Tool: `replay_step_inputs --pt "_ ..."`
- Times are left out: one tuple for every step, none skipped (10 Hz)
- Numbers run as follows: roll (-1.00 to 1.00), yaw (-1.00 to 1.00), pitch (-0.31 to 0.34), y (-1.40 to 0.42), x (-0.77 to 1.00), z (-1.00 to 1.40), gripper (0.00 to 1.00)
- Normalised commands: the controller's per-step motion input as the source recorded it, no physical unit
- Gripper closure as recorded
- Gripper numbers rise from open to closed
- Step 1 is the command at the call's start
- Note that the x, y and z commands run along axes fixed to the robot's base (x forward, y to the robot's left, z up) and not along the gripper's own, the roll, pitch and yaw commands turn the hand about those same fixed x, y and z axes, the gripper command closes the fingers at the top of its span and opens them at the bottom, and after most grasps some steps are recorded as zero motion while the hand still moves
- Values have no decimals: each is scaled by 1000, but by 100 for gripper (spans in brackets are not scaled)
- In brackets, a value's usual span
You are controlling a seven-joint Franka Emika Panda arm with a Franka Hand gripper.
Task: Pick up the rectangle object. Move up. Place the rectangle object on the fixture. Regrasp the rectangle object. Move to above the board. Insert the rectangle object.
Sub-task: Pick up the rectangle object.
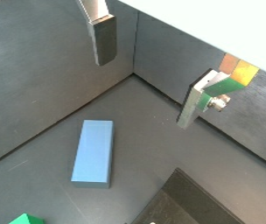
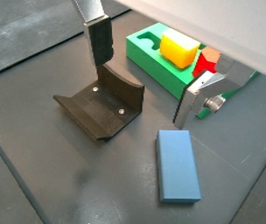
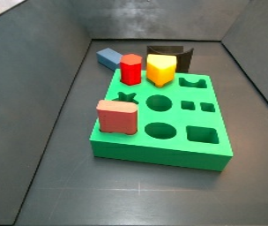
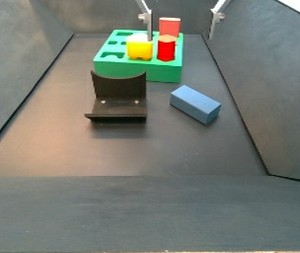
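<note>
Steel-blue block (image 2: 178,166) lies flat on the dark floor (image 4: 113,158), untouched, just beside the fixture (image 2: 101,108) and near the board (image 3: 172,124); also seen in a side view (image 4: 193,103). End effector (image 2: 147,74) hangs above it, fingers (image 1: 105,40) spread wide, nothing between them. Red peg (image 3: 130,69), yellow peg (image 3: 160,69) and pink block (image 3: 117,116) stand on the board. Judged: no step is done; pickup, lift, fixture placement, regrasp, travel and insertion all remain. Fixture sits bare.
</note>
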Motion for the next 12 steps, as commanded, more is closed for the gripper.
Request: replay_step_inputs --pt "6 109 -61 -20 -149 -334 0" --pt "87 637 -110 -137 -277 -583 0" --pt "73 820 -124 -174 -263 -671 0" --pt "67 931 -83 -206 -74 -657 0" --pt "31 954 -59 -220 0 -586 0" --pt "0 929 -100 -169 0 -626 0" --pt "0 926 -164 -80 0 -660 0" --pt "96 820 -83 -97 0 -534 0" --pt "93 837 -94 -60 0 -554 0" --pt "86 851 -83 -37 0 -511 0" --pt "51 783 -69 0 0 -400 0" --pt "63 683 -54 0 -63 -400 0"
